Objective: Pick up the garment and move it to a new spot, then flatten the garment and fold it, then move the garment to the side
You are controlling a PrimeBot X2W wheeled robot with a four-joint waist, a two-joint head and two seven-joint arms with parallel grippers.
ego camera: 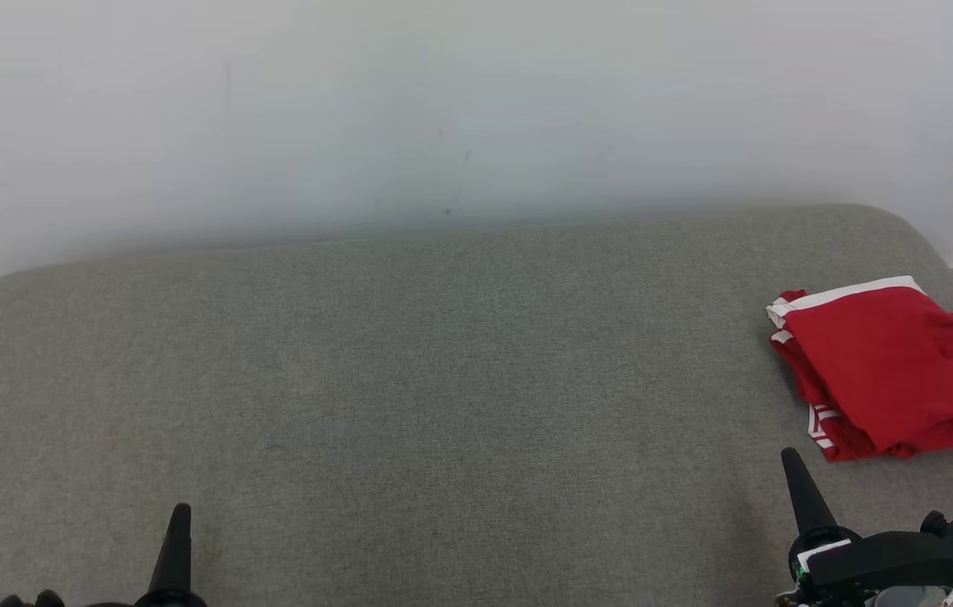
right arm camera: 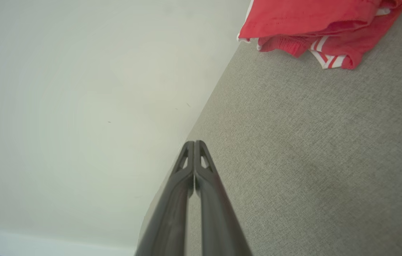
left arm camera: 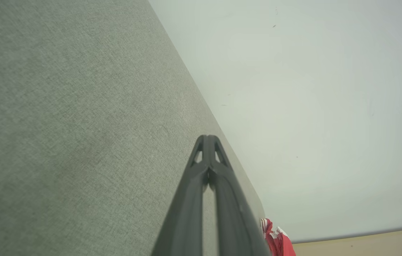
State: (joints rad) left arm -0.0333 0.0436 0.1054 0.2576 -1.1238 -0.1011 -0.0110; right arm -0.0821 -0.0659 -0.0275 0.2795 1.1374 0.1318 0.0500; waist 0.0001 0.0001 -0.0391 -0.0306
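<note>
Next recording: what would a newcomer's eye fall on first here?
A folded red garment with white trim lies at the right edge of the grey padded surface. The left gripper and right gripper rise from the head view's bottom, both shut and empty.

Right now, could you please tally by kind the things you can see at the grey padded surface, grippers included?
Folded red garment, white trim: 1
Grippers, both shut and holding nothing: 2 (left gripper, right gripper)
Total: 3
</note>
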